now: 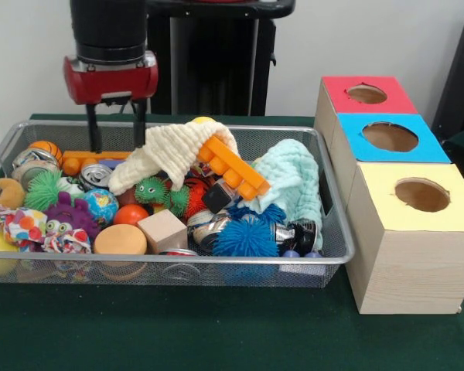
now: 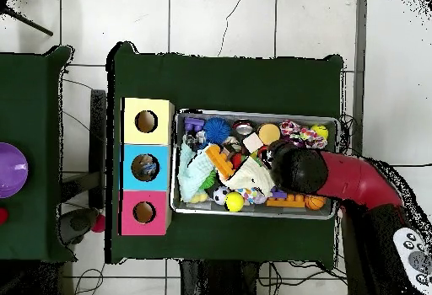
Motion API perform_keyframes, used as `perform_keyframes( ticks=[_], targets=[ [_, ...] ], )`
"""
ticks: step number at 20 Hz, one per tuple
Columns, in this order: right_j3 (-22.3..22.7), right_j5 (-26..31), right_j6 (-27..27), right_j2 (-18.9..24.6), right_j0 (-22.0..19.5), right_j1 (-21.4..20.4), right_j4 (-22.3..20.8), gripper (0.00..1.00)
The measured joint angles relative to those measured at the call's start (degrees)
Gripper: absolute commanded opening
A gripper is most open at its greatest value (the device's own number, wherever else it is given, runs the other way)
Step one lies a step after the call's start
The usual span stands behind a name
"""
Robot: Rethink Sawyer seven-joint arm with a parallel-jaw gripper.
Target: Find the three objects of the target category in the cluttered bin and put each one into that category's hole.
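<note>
The tool, its two fingers open and empty, hung over the bin at the end farthest from the three boxes on the green worktop, with no film bag visible among the clutter.

A wide, shallow silver wire-mesh bin sits on a dark green worktop, heaped with toys. The red and black gripper hangs over its far left corner, its two dark jaws spread apart and reaching down beside an orange plastic bar. An orange toothed block lies on a cream knitted cloth; a pale blue knitted cloth lies beside it. Three wooden boxes stand to the right, topped red, blue and yellow.
</note>
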Motion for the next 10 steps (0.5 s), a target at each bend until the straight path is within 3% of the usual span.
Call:
perform_keyframes(
  ticks=[10],
  targets=[
    [-4.2, -2.6, 0.0, 0.0, -2.0, 1.2, -8.0, 1.00]
  ],
)
